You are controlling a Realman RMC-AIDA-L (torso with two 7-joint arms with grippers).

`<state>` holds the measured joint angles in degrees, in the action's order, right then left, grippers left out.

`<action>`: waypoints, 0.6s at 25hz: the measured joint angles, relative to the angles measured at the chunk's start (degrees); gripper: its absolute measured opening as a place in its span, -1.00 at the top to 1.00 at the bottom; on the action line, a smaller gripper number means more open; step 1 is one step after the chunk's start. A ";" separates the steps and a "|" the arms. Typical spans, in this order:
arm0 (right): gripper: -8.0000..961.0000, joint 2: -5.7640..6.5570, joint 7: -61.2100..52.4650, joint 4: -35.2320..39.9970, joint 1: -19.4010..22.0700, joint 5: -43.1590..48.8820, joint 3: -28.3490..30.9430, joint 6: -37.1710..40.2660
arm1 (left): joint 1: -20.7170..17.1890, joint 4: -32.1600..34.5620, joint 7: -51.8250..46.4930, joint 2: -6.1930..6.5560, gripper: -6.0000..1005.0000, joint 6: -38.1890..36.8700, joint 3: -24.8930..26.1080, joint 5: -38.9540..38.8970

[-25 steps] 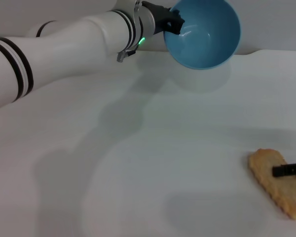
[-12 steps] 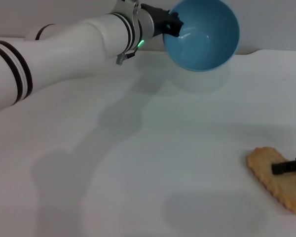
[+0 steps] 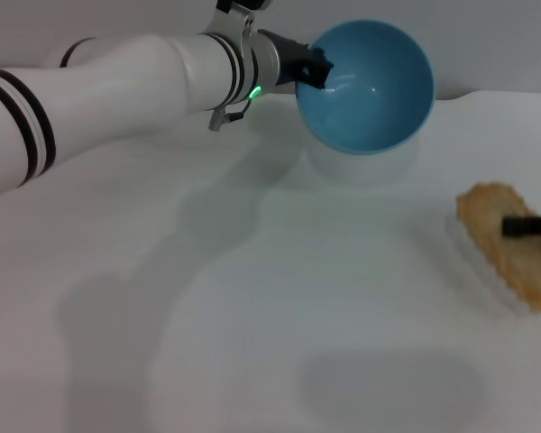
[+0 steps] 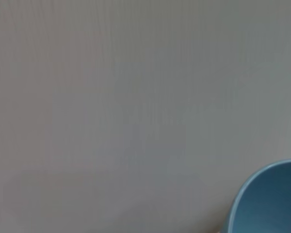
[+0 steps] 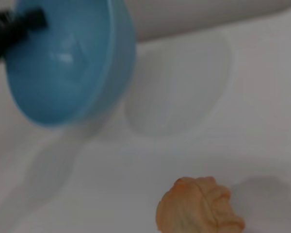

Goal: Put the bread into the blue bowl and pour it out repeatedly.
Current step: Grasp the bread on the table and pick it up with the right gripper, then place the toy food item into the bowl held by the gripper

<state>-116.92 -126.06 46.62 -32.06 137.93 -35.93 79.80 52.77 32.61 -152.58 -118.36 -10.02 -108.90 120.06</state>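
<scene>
The blue bowl [image 3: 370,86] hangs tilted above the far side of the table, its empty inside turned toward me. My left gripper [image 3: 311,68] is shut on its rim. The bowl also shows in the right wrist view [image 5: 68,63] and at a corner of the left wrist view [image 4: 269,199]. The golden-tan bread [image 3: 487,212] is off the table at the far right, with a pale shadow under it. My right gripper [image 3: 532,227] holds it; only one dark finger shows on top. One end of the bread [image 5: 199,208] shows in the right wrist view.
The white table [image 3: 252,343] runs across the view, and its far edge meets a grey wall [image 3: 487,45] just behind the bowl. My left arm [image 3: 117,81] reaches across the far left part of the table.
The bread has risen off the table and moved farther away, toward the bowl, in my right gripper. The bowl has shifted slightly with my left gripper.
</scene>
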 joint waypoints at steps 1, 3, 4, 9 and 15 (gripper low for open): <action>0.31 -0.07 0.00 1.69 0.02 -1.03 0.00 0.81 | 0.08 -0.01 0.00 0.05 0.99 -1.24 0.52 0.00; 0.34 -0.11 0.01 5.12 0.09 -3.64 0.16 2.16 | 0.28 -0.09 0.05 0.14 0.99 -3.49 1.60 0.01; 0.36 -0.13 0.02 6.78 0.17 -5.61 0.23 2.90 | 0.45 -0.10 0.14 0.17 0.99 -5.59 2.75 0.05; 0.45 -0.25 0.09 11.06 -0.45 -13.28 -0.20 3.45 | 1.80 0.50 0.09 0.03 0.99 -12.55 4.76 0.04; 0.51 -1.42 1.70 7.52 -3.93 -14.77 -3.57 0.73 | 2.63 1.57 0.00 -0.60 0.99 -19.30 4.39 -0.30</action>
<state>-118.34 -124.36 54.14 -35.99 123.15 -39.50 80.53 55.41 34.18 -152.58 -118.96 -29.32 -104.51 119.76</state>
